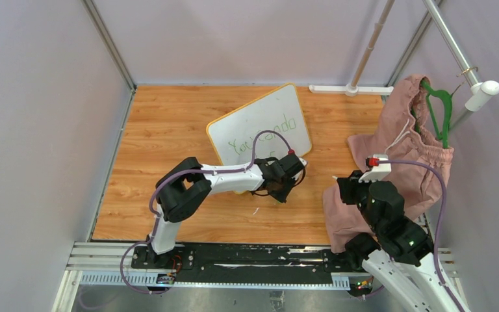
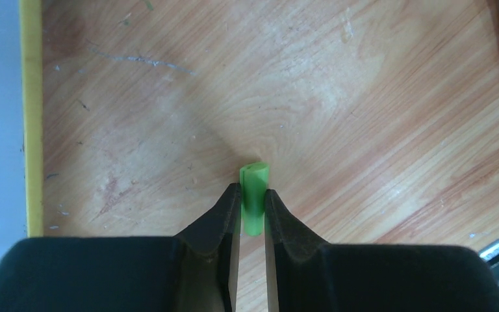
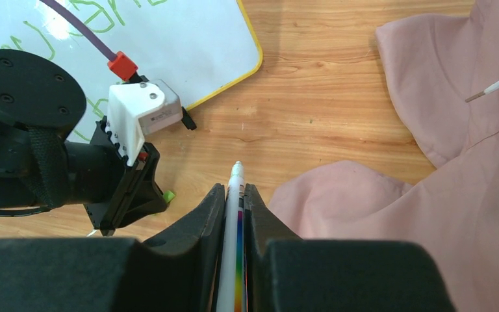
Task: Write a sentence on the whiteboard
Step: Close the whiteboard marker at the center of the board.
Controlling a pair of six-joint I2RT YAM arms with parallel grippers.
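Observation:
The whiteboard (image 1: 260, 123) lies tilted on the wooden table, with the sentence (image 1: 263, 138) in green; "You can do" shows and the lower line is hidden behind my left arm. My left gripper (image 1: 284, 190) sits just in front of the board's near edge, shut on a small green marker cap (image 2: 254, 188). The board's yellow rim (image 2: 31, 117) runs along the left of the left wrist view. My right gripper (image 1: 345, 188) is to the right of the left one, shut (image 3: 234, 190) on a white marker (image 3: 235, 175) with a rainbow stripe, tip pointing left. The board (image 3: 188, 45) and the cap (image 3: 169, 195) also show in the right wrist view.
A pink garment (image 1: 403, 149) lies heaped at the right, close beside my right gripper, and also shows in the right wrist view (image 3: 429, 162). A green hanger (image 1: 438, 110) hangs on a white rack whose base (image 1: 351, 89) stands at the back. Grey walls enclose the table.

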